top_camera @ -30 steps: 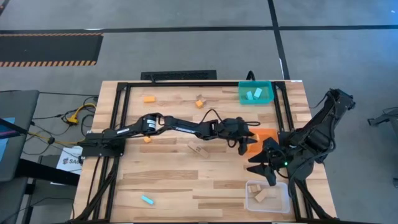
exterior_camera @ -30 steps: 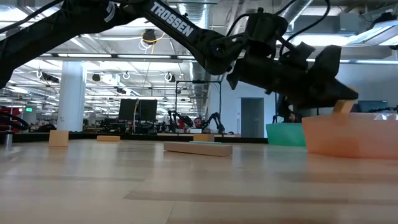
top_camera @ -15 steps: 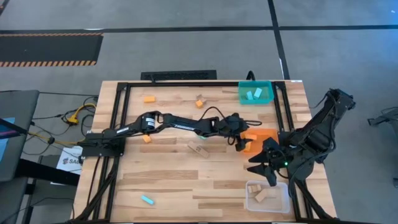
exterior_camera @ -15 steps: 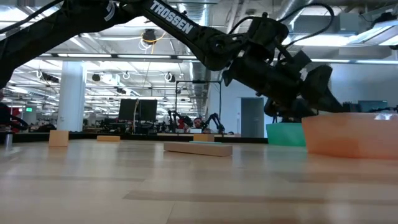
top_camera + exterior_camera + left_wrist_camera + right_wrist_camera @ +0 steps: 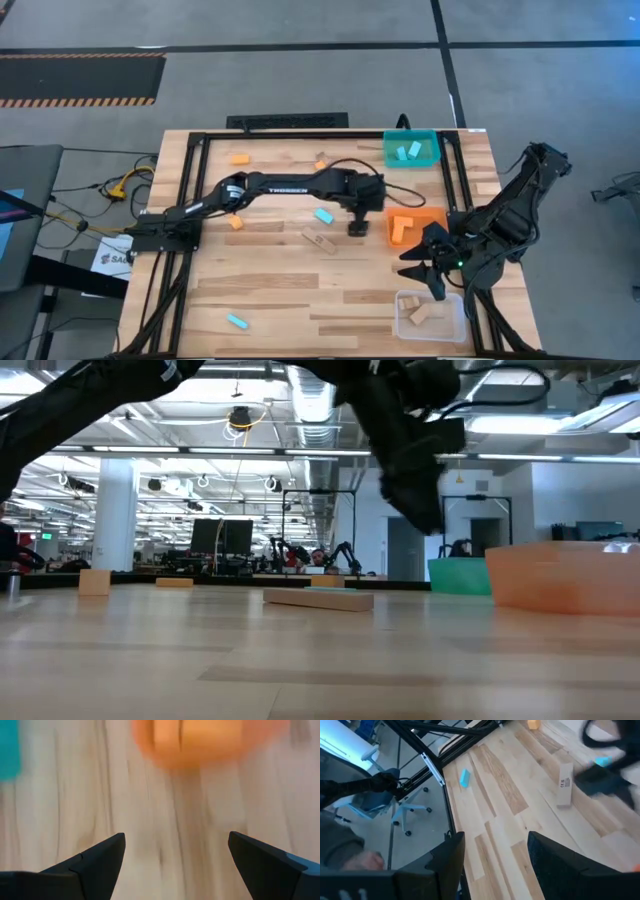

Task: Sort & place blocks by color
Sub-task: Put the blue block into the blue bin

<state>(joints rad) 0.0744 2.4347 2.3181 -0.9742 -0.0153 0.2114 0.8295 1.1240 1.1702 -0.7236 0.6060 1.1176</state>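
Observation:
My left gripper (image 5: 357, 226) hangs open above bare wood just left of the orange bin (image 5: 428, 222), with nothing between its fingers (image 5: 102, 858). An orange block (image 5: 399, 232) lies inside that bin. On the table lie a cyan block (image 5: 323, 215), a long tan block (image 5: 320, 240), two orange blocks (image 5: 239, 158) (image 5: 235, 223), a small block (image 5: 320, 165) and another cyan block (image 5: 236, 321) near the front edge. My right gripper (image 5: 413, 263) waits open between the orange bin and the clear bin (image 5: 430, 315).
The teal bin (image 5: 411, 149) at the far right holds cyan blocks. The clear bin at the near right holds tan blocks. A black frame (image 5: 195, 150) runs along the table's edges. Bare wood lies across the table's near middle (image 5: 300, 295).
My left gripper has opened over the orange bin and let go of the orange block, which now lies in the bin. It has then drawn back toward the table's left, clear of the bin. The cyan block that the arm hid now shows.

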